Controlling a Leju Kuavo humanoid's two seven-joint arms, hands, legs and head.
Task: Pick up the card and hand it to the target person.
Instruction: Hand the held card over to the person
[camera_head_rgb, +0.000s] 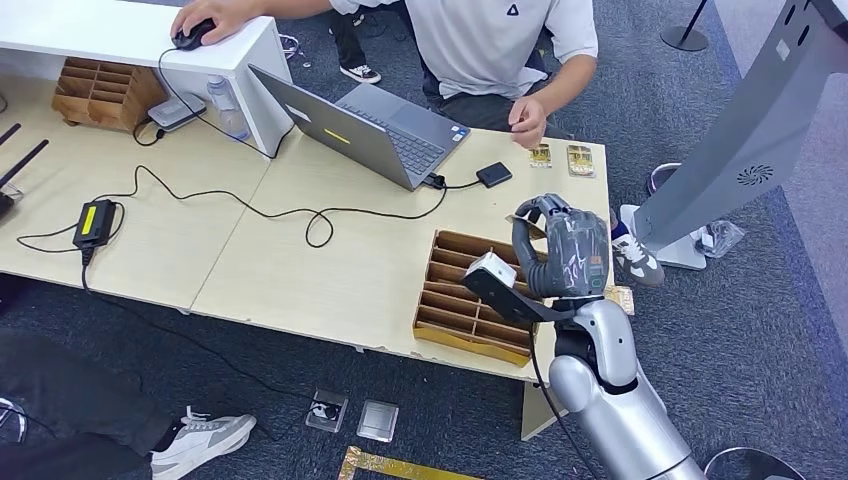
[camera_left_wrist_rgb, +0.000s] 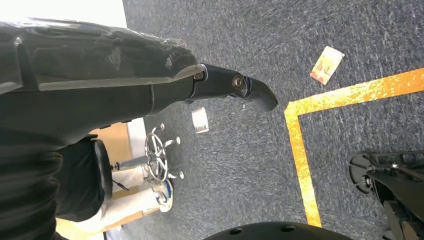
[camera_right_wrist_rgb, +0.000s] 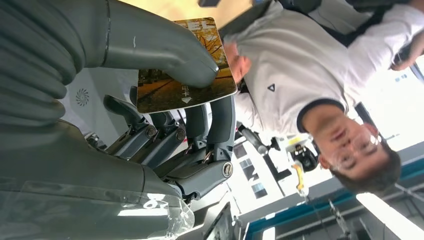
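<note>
Right hand (camera_head_rgb: 562, 255), grey with dark fingers, sits raised at centre-right of the head view, above the right end of the pale wooden table (camera_head_rgb: 300, 270) and just right of a brown wooden divider tray (camera_head_rgb: 470, 300). In the right wrist view the thick grey thumb (camera_right_wrist_rgb: 165, 50) presses a glossy card printed with autumn trees (camera_right_wrist_rgb: 185, 82) against the dark fingers (camera_right_wrist_rgb: 220, 115) behind it — the card is pinched and held, its far edge pointing toward the person.

The person in a white polo shirt (camera_head_rgb: 490, 40) sits at the top centre of the head view behind an open grey laptop (camera_head_rgb: 370, 125); one of the person's hands (camera_head_rgb: 528, 122) hovers over the table near two small cards (camera_head_rgb: 562, 158) lying at the table's far right edge, the other rests on a black mouse (camera_head_rgb: 192, 35) at upper left.

Left hand (camera_left_wrist_rgb: 150, 85) — a dark cover and one dark finger extended over grey carpet in the left wrist view; whether it is open or closed cannot be told. A yellow floor tape line (camera_left_wrist_rgb: 300, 150) and a loose card on the carpet (camera_left_wrist_rgb: 327, 64) show at the right of that view.
</note>
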